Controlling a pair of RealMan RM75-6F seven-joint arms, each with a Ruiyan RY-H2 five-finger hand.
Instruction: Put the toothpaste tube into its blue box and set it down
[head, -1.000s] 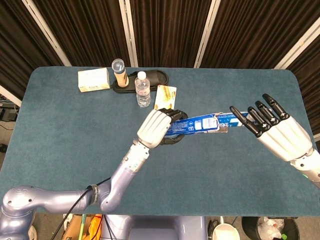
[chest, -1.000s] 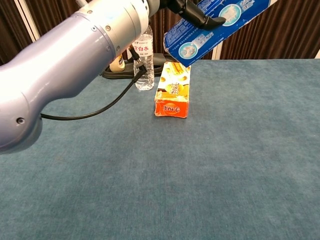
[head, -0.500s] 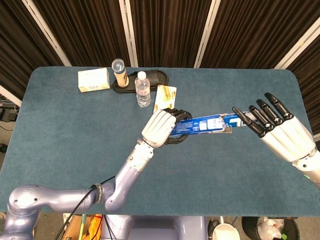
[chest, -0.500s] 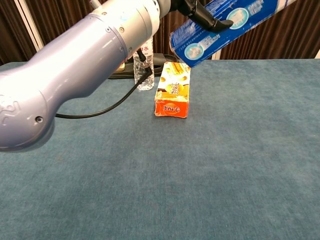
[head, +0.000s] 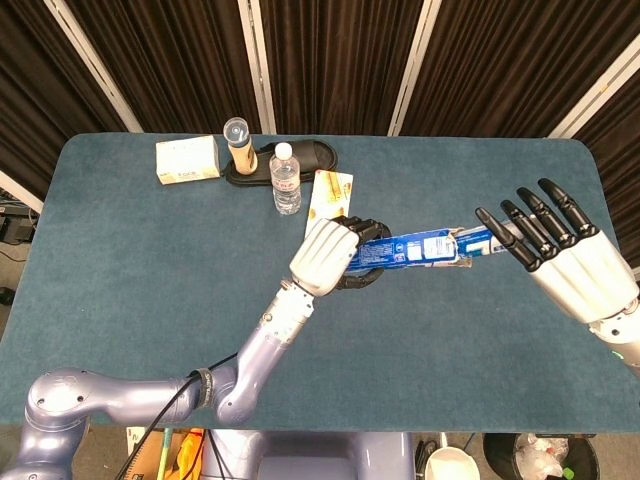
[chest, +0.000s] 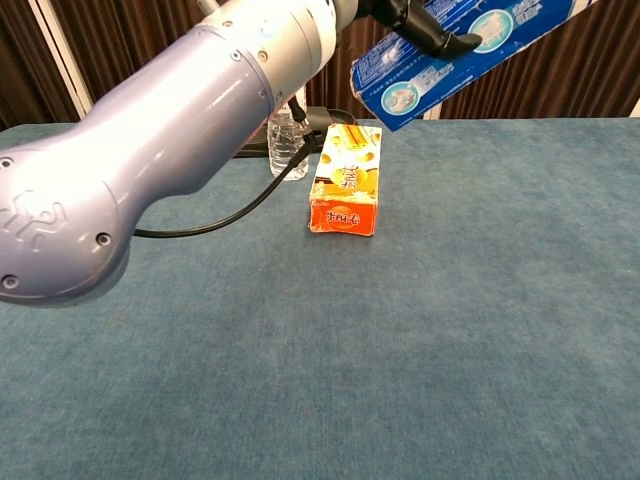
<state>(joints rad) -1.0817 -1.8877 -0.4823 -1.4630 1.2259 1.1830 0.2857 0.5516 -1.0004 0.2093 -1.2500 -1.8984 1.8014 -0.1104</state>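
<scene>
Left hand (head: 325, 255) grips blue box (head: 415, 248) in air; right hand (head: 560, 255) open at its end.
Keep box level, push tube (head: 478, 241) straight in.

Lilac arms, white hands (head: 325, 255) — black fingers (head: 525, 222)

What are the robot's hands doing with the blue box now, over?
Left hand grips long blue toothpaste box, held above table. Right hand open, fingertips at box's open end. Orange snack carton lies below.
</scene>
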